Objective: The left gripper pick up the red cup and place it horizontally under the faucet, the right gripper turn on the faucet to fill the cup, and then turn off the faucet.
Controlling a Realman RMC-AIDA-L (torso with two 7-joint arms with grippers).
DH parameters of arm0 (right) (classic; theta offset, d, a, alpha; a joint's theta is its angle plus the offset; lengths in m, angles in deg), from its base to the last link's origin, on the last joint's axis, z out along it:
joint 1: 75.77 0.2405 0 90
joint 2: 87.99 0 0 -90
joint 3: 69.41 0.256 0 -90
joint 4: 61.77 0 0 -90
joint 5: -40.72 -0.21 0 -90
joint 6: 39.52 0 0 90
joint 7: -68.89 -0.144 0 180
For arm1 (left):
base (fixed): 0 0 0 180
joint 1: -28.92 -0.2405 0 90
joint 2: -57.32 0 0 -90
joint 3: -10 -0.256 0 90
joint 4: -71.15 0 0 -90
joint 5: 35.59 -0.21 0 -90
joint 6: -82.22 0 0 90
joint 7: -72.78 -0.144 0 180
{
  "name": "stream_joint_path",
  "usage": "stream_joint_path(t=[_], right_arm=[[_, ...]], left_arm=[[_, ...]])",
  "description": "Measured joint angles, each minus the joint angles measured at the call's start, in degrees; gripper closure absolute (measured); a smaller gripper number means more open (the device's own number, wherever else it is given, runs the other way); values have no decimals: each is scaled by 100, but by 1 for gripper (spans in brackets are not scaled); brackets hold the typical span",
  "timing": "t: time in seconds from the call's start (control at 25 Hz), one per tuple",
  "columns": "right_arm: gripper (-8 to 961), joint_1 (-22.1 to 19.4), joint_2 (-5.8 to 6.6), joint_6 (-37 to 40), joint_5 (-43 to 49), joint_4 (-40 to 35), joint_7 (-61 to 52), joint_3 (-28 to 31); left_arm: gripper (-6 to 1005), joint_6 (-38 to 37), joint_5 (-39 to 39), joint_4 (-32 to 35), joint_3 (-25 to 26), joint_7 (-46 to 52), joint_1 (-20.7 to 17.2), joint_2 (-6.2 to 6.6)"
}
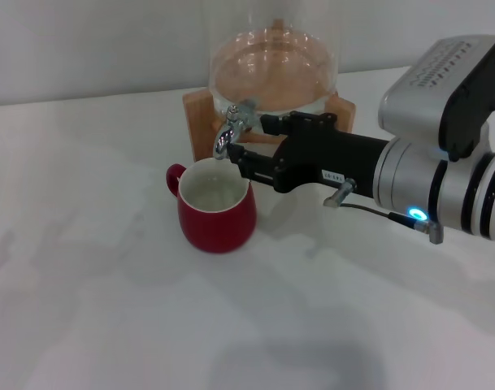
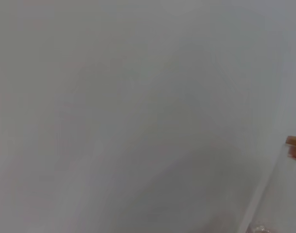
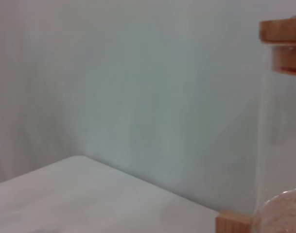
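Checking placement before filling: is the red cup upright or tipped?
Upright: the red cup stands on its base on the table, mouth up under the faucet.

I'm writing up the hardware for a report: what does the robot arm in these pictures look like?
Only the right arm shows. The right gripper is black and angular with a small white label. It joins a thick silver-white cylindrical arm with black rings, a glowing blue light, a grey vented housing and a thin cable. The left gripper is out of view.
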Motion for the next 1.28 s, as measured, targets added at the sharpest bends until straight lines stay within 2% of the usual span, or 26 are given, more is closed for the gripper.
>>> stream_joint_path(t=[0.68, 0.92, 1.08, 1.28], right_arm=[[301, 68, 1, 124, -11, 9, 24, 25], [301, -222, 13, -297, -5, -571, 68, 76], [301, -530, 0, -530, -8, -820, 208, 489], [301, -884, -9, -1185, -233, -875, 225, 1571]], left_arm=[[136, 124, 0, -8, 10, 70, -50, -12], [136, 113, 0, -10, 42, 42, -99, 0], [136, 97, 0, -5, 43, 35, -99, 2], [136, 64, 0, -9, 53, 35, -99, 10]])
